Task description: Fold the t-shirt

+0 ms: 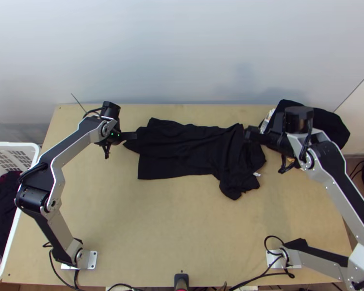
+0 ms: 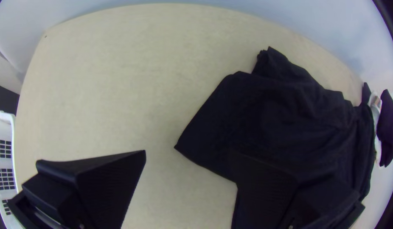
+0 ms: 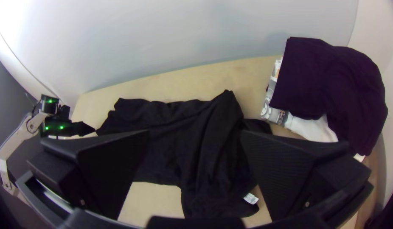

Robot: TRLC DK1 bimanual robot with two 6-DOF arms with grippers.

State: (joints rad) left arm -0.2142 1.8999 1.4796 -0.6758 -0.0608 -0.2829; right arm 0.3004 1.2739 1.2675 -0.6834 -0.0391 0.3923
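lying across the far middle of the light wooden table [image 1: 182,223], the black cloth t-shirt [image 1: 177,148] is fairly flat but wrinkled on its left part, with a fairly straight near edge there. its right part is bunched into loose, heaped folds, one lobe of which hangs out toward the near side, and a small white tag [image 1: 257,174] shows by that lobe. at the left end, a pointed corner of the cloth sticks out.

the left gripper [image 1: 132,136] is at the shirt's left end. its two wide flat black fingers stand well apart, one of them above bare wood and the other above the black cloth; whether it touches the cloth, i cannot tell. the right gripper [image 1: 249,134] is over the bunched right part, its fingers also spread wide, with the dark folds showing between them.

at the table's far right is a heap of laundry: a dark purple cloth [image 3: 332,80] lies over a white cloth [image 3: 313,128] and a grey-and-white patterned cloth [image 3: 270,108]. by the table's left side is a white plastic basket [image 1: 30,150] with rectangular holes, holding dark clothes [image 1: 5,199] and some paler pieces near its near end.
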